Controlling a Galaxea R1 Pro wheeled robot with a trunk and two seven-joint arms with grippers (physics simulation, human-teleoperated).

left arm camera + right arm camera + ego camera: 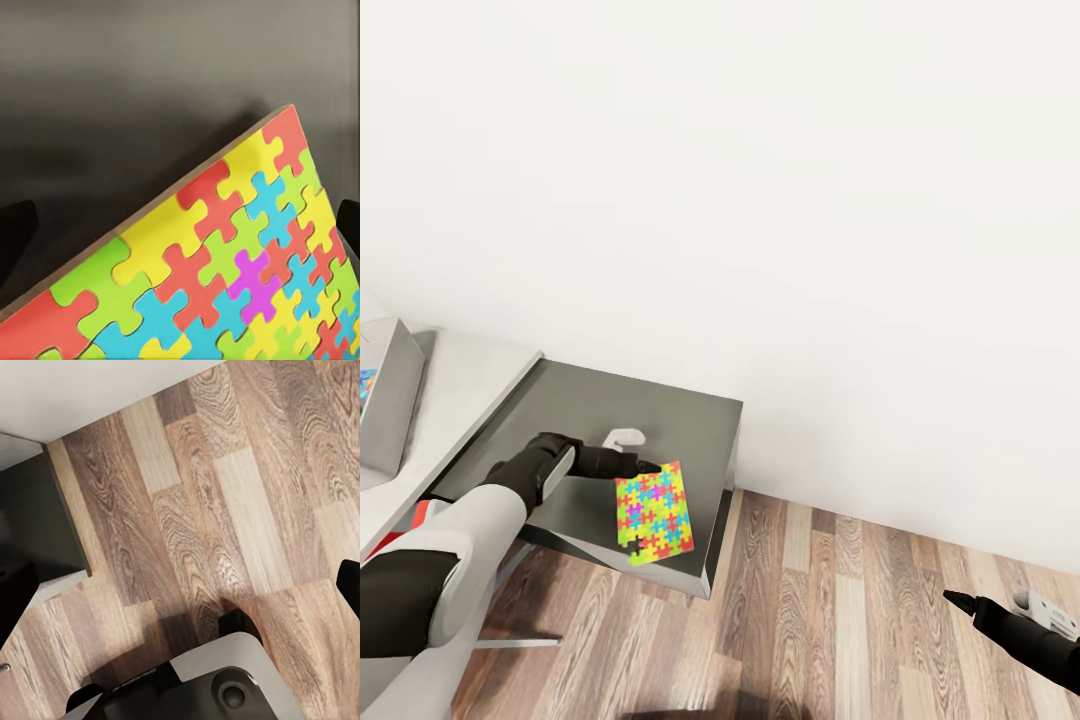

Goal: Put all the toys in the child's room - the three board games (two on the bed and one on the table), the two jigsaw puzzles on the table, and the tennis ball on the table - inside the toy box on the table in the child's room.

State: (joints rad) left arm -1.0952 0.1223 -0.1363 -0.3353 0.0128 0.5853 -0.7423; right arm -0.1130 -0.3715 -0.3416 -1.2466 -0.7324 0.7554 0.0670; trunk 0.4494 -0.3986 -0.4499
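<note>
jigsaw puzzle (654, 511) lies flat on the dark grey cabinet (690, 420), not pinched, the left tool open over it. toy box (388, 395) lies to the left, on the white counter (455, 385). right tool (958, 599): can't tell its spread.

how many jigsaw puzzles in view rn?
1: the jigsaw puzzle lies on the dark grey cabinet, at the left gripper. A second may be out of frame.
</note>
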